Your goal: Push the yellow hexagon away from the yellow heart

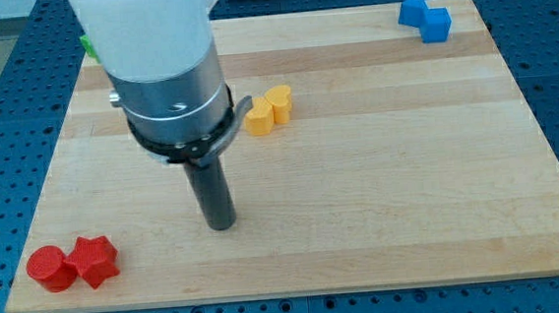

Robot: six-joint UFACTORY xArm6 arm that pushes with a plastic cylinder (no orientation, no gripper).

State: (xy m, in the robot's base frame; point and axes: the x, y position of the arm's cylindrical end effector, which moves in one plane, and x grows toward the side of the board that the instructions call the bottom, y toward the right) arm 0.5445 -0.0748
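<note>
The yellow hexagon (258, 118) lies on the wooden board (379, 169) a little above the view's middle. It touches the yellow heart (280, 102), which sits just to its upper right. My tip (223, 223) rests on the board below and to the left of the hexagon, well apart from both yellow blocks. The arm's white and grey body hides the board's upper left part.
A red cylinder (50, 268) and a red star-like block (95, 260) sit side by side at the board's lower left corner. Two blue blocks (424, 16) touch each other at the upper right corner. A green block (86, 47) peeks out behind the arm at the upper left.
</note>
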